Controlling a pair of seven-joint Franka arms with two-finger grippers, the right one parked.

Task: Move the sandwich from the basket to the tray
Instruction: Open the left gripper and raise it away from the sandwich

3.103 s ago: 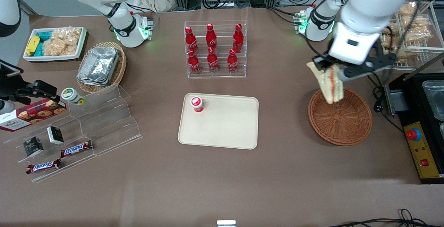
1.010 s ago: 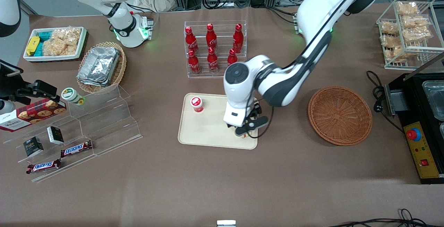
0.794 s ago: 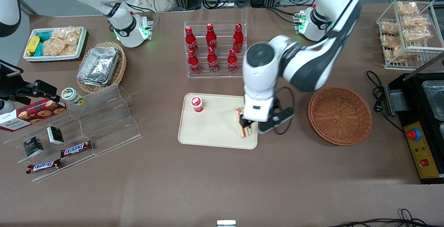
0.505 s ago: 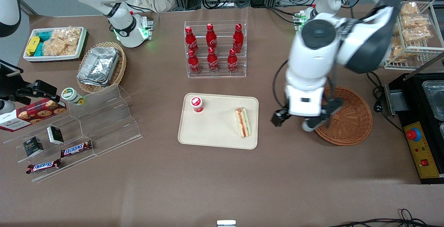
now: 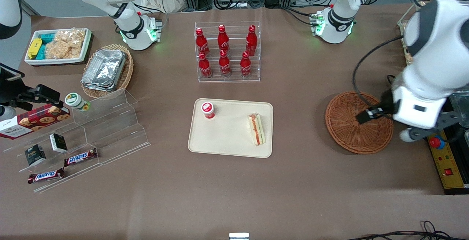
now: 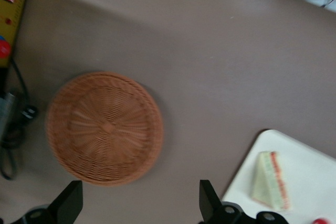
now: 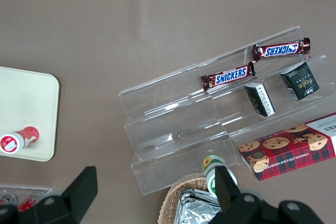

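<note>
Worktop [image 5: 234, 188]: brown, carrying everything.
Tray [image 5: 227, 141]: cream, mid-worktop.
Sandwich [image 5: 256, 129]: lying flat on the tray at its 3 o'clock edge, filling showing; also seen from my wrist [image 6: 270, 181].
Cup [image 5: 207, 109]: red-topped, at the tray's 10 o'clock corner.
Basket [image 5: 357, 122]: reddish wicker, well apart from the tray, nothing in it.
Claw [image 6: 136, 205]: mine, fingers spread wide, holding nothing, above the basket's 3 o'clock rim [image 5: 386, 124].

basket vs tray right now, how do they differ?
The basket is round, reddish-brown wicker; the tray is flat, rectangular, cream. The basket holds nothing, while the tray carries the sandwich and a red-capped cup. The gripper, jaws open and holding nothing, hangs above the basket's rim, well away from the tray. Both rest on the brown table.
</note>
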